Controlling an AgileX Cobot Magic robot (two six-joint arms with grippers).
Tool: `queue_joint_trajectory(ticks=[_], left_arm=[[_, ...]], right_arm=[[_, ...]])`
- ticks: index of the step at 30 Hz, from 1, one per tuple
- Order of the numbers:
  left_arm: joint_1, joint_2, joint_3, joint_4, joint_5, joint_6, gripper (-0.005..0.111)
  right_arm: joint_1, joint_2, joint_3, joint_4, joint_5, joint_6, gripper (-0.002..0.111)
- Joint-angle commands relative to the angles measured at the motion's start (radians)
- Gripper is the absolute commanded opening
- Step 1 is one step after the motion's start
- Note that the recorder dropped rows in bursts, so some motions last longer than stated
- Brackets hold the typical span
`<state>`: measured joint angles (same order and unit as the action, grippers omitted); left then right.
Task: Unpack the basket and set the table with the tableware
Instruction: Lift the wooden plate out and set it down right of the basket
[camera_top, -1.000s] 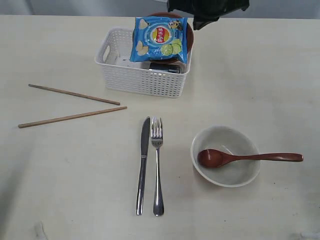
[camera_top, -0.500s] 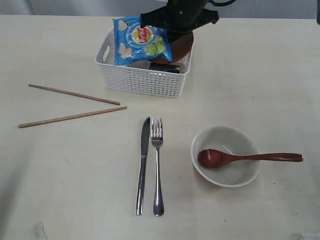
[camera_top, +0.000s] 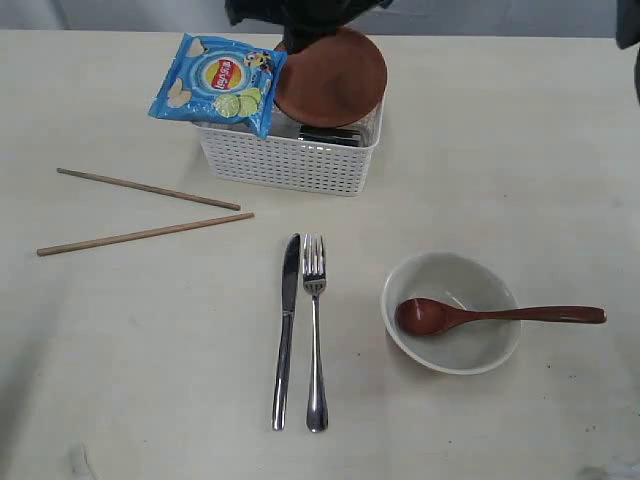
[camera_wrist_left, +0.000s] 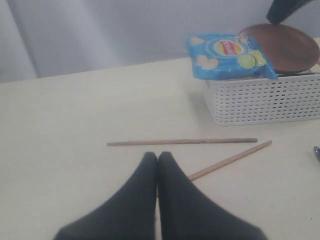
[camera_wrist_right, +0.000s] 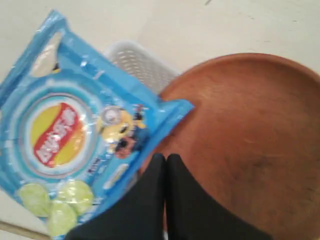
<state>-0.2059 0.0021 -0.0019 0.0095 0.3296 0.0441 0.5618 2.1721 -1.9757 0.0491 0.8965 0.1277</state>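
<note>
The white basket (camera_top: 290, 160) stands at the table's far middle, with the red-brown plate (camera_top: 332, 75) leaning inside it. My right gripper (camera_top: 290, 30) hangs above it, shut and empty beside the edge of the blue chips bag (camera_top: 215, 85), which overhangs the basket's left rim. The right wrist view shows the shut gripper (camera_wrist_right: 166, 157) between bag (camera_wrist_right: 75, 130) and plate (camera_wrist_right: 250, 130). My left gripper (camera_wrist_left: 158, 156) is shut and empty, above two chopsticks (camera_wrist_left: 182, 142). Knife (camera_top: 286, 330), fork (camera_top: 315, 330), and a bowl (camera_top: 500, 345) holding the spoon (camera_top: 520, 314) lie near the front. The steel cup is hidden.
The chopsticks (camera_top: 148, 188) lie splayed on the table (camera_top: 120, 380) left of the basket. A dark object (camera_top: 330, 135) shows inside the basket under the plate. The left wrist view shows the basket (camera_wrist_left: 260, 100) with the bag (camera_wrist_left: 227, 55) on its rim.
The right arm moved across the basket and pushed the chips bag leftward, off the plate and over the basket's left rim. The plate's face is now uncovered.
</note>
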Motion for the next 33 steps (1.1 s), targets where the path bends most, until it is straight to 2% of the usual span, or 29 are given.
queue_joint_trajectory(ticks=[1,3,4,6,12,19,26,28,33], left_arm=[[-0.006,-0.002,0.002,-0.002,-0.008,0.000,0.000],[-0.006,-0.002,0.002,-0.002,-0.008,0.000,0.000],[-0.006,-0.002,0.002,-0.002,-0.008,0.000,0.000],[-0.006,-0.002,0.002,-0.002,-0.008,0.000,0.000],[-0.006,-0.002,0.002,-0.002,-0.008,0.000,0.000],[-0.006,-0.002,0.002,-0.002,-0.008,0.000,0.000],[-0.006,-0.002,0.002,-0.002,-0.008,0.000,0.000],[-0.006,-0.002,0.002,-0.002,-0.008,0.000,0.000],[-0.006,-0.002,0.002,-0.002,-0.008,0.000,0.000]], right_arm=[[-0.116,-0.003,-0.013,-0.020,0.097,0.036,0.016],[-0.160,-0.002,-0.013,-0.001,0.107,0.045,0.032],[-0.192,-0.002,-0.013,0.012,0.107,0.045,0.047],[-0.232,-0.002,-0.013,0.032,0.096,0.052,0.060],[-0.292,0.044,-0.013,0.258,0.068,-0.107,0.048],[-0.292,0.091,-0.013,0.272,-0.133,-0.278,0.048],[-0.292,0.123,-0.013,0.460,-0.116,-0.587,0.050],[-0.292,0.127,-0.013,0.473,-0.118,-0.627,0.054],[-0.292,0.148,-0.013,0.471,-0.125,-0.630,0.054]])
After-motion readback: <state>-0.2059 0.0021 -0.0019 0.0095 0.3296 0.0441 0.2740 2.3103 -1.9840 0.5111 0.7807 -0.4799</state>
